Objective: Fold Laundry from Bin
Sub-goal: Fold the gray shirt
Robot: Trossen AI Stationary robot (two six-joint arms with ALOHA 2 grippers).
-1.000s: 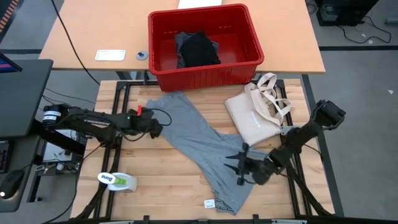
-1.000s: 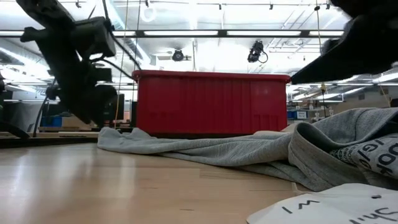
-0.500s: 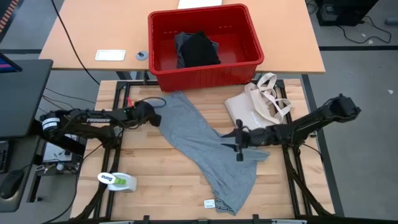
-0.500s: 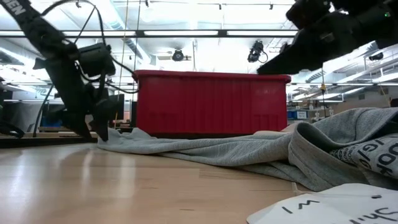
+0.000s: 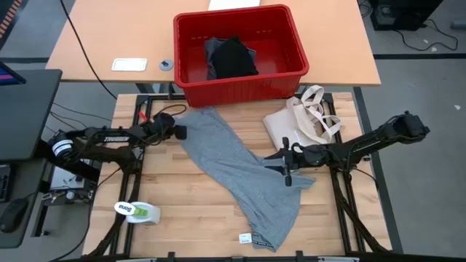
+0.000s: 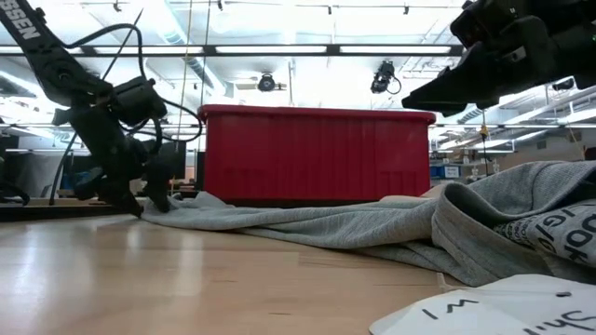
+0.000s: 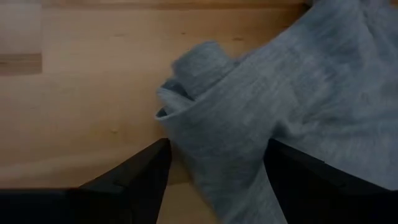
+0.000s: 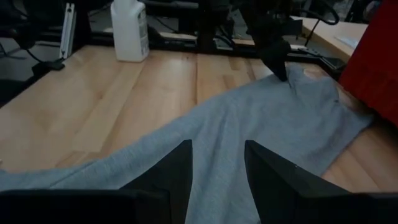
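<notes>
The light grey T-shirt (image 5: 233, 171) lies spread slantwise on the wooden table, one end near the red bin (image 5: 191, 69), which holds a dark garment (image 5: 233, 58). My left gripper (image 5: 180, 132) is low at the shirt's left edge, open, with a folded-over corner of cloth (image 7: 199, 68) just ahead of its fingers. My right gripper (image 5: 277, 164) hovers open above the shirt's right side (image 8: 249, 130), high in the low view (image 6: 438, 98), nothing between its fingers. My left gripper slants down from the table's left over the shirt's left edge (image 7: 217, 155), which lies on the wood between the open fingers. One finger (image 7: 305, 180) stands over the cloth, the other (image 7: 134, 183) over bare wood. Whether they touch the cloth I cannot tell.
A cream tote bag (image 5: 295, 135) lies right of the shirt, beside my right arm. A white bottle (image 5: 138, 211) stands at the near left. A small white tag (image 5: 245, 237) sits by the shirt's near end. The bin stands on the far table.
My left gripper has swung toward the far edge, rolled and sunk to the shirt's left edge. My right gripper has moved from the shirt's near part toward the far edge and risen a little. The shirt has kept its place.
</notes>
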